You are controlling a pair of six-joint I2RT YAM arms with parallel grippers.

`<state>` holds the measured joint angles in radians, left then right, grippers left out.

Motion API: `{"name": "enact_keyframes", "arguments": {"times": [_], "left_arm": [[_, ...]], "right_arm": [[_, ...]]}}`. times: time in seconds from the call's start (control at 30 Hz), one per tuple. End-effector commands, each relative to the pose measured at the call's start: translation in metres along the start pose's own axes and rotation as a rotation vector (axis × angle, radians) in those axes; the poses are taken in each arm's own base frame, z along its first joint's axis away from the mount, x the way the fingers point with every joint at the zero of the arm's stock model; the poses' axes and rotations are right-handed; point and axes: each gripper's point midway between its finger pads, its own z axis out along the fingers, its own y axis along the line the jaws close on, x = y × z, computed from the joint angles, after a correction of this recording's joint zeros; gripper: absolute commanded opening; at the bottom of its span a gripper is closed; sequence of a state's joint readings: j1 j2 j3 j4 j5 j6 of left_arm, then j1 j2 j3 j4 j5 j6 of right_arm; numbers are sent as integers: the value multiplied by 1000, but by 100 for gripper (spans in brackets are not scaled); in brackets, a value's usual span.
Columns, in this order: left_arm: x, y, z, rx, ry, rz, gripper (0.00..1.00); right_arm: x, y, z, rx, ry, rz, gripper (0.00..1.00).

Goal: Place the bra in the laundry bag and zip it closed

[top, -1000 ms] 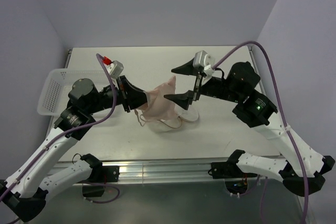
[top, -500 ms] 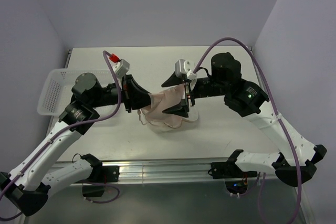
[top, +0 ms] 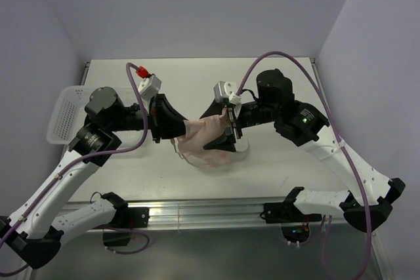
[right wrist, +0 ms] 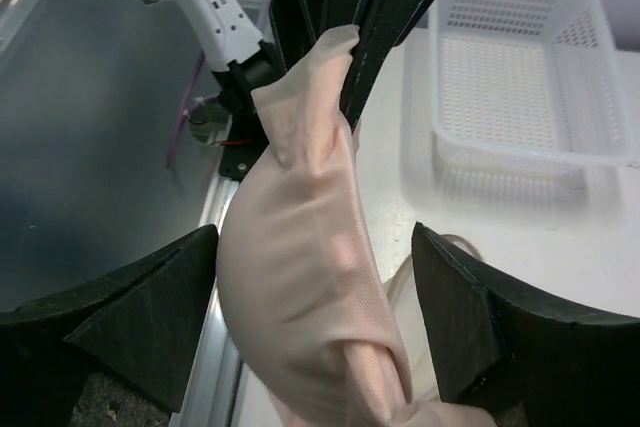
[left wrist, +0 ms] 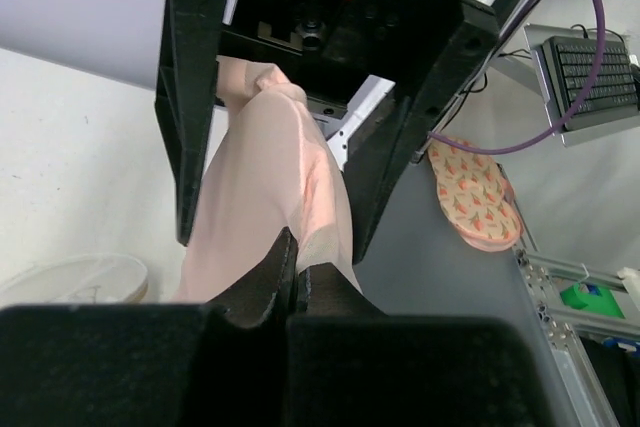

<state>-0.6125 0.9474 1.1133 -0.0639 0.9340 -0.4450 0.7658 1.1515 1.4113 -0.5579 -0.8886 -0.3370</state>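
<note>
L pincer [left wrist: 295, 272] nips bra [left wrist: 265, 167]

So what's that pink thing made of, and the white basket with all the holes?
The bra looks like thin, soft fabric in matte peach-pink: it folds and drapes limply, and a fine woven or knit texture shows up close. The basket appears to be rigid white plastic with a slight sheen, moulded with even rows of small holes.
</note>
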Motion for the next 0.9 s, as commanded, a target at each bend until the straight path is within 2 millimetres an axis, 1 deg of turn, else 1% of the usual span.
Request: {"name": "enact_keyframes", "arguments": {"times": [0.0,0.07,0.1,0.13,0.17,0.2,0.23,0.27,0.33,0.37,0.43,0.47,0.5,0.53,0.57,0.63,0.67,0.7,0.73,0.77,0.8,0.83,0.87], "left_arm": [[-9,-14,0,64,-1,63,0],[-9,-11,0,55,-4,57,0],[-11,-10,0,50,-8,61,1],[-9,-9,0,41,-2,52,3],[-12,-7,0,24,-10,61,6],[-13,-8,-1,17,-17,65,7],[-14,-8,-2,12,-25,70,8],[-17,-9,-2,5,-40,78,10],[-20,-10,-4,-8,-51,89,14],[-22,-8,-5,-28,-56,90,22],[-24,-8,-7,-51,-68,96,37],[-26,-8,-9,-64,-75,112,52],[-30,-7,-13,-101,-90,119,58],[-33,-7,-17,-126,-103,142,67],[-35,-7,-21,-152,-112,147,71],[-40,-5,-34,-246,-154,160,78],[-44,-11,-44,-276,-183,180,80],[-44,0,-52,-362,-203,167,82],[-45,3,-58,-407,-221,165,82],[-48,1,-68,-445,-252,171,83],[-49,6,-75,-495,-273,159,84],[-49,23,-87,-612,-310,119,83],[-47,31,-95,-675,-326,90,82]], "right_arm": [[-10,10,2,-53,-51,-5,83],[-14,12,0,-47,-76,-8,77],[-15,13,-1,-46,-78,-8,60],[-16,13,-3,-39,-83,-12,53],[-17,13,-3,-30,-87,-2,49],[-16,14,-4,-27,-87,0,41],[-15,13,-4,-18,-81,6,38],[-13,13,-5,-10,-76,11,32],[-12,12,-6,3,-81,8,26],[-13,12,-6,8,-88,18,21],[-14,10,-7,25,-89,24,20],[-12,9,-8,36,-86,25,19],[-14,9,-9,43,-90,19,19],[-14,5,-9,62,-93,20,18],[-15,3,-9,74,-94,25,17],[-16,-2,-12,102,-94,29,16],[-16,-4,-12,112,-95,27,15],[-19,-8,-13,127,-108,19,14],[-19,-11,-13,140,-111,35,12],[-20,-14,-14,154,-113,39,10],[-22,-18,-14,167,-120,37,8],[-25,-21,-15,180,-132,50,6],[-25,-25,-15,199,-142,60,2]]}}
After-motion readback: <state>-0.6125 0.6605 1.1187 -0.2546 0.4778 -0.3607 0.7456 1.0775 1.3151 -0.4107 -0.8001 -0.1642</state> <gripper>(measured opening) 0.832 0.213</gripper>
